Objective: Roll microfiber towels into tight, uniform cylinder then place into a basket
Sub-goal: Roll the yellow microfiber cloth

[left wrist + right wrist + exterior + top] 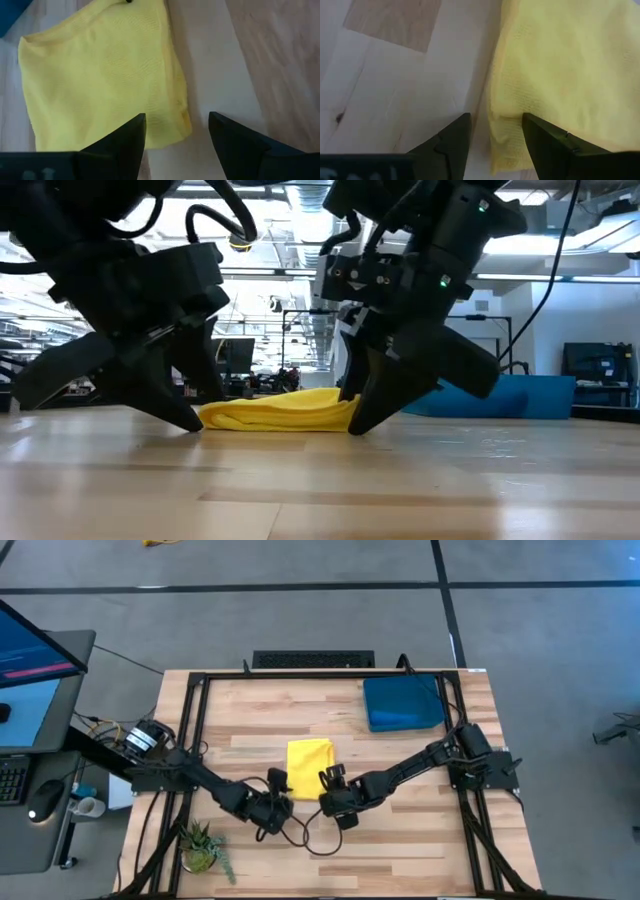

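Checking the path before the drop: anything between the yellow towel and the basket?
Nothing visible. The yellow towel lies flat mid-table; bare wood runs from it to the basket at the far right. Both pincers, left and right, sit open at the towel's near corners, away from that path.

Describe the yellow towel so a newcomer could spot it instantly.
Find the wooden table; near its middle, between both grippers, lies the yellow towel, folded into a flat square. It is the only bright yellow thing; the blue basket sits in the far right corner.
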Robot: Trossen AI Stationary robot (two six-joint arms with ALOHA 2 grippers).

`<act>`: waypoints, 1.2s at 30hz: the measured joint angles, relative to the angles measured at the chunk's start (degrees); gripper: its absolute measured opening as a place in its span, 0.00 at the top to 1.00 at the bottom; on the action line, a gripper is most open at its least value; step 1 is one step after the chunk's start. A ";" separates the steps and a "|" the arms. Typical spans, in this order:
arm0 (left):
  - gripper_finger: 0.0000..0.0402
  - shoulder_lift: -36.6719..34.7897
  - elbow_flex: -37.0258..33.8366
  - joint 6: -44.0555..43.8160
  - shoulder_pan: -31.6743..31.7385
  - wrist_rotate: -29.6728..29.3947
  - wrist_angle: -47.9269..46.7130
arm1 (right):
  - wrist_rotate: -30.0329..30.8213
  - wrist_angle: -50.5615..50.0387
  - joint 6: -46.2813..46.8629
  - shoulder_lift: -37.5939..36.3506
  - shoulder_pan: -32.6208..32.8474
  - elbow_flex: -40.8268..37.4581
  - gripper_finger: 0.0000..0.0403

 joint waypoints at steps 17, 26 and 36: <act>0.48 -0.13 0.07 2.12 5.63 6.43 -1.13 | -0.87 0.06 6.49 0.25 -1.66 -0.23 0.59; 0.64 0.00 0.02 2.83 6.19 8.00 -1.19 | -0.73 0.07 12.79 0.33 -3.47 -0.25 0.76; 0.87 0.07 -0.04 2.01 6.35 10.32 -1.39 | -4.84 -0.31 15.00 0.26 -4.29 -0.27 0.96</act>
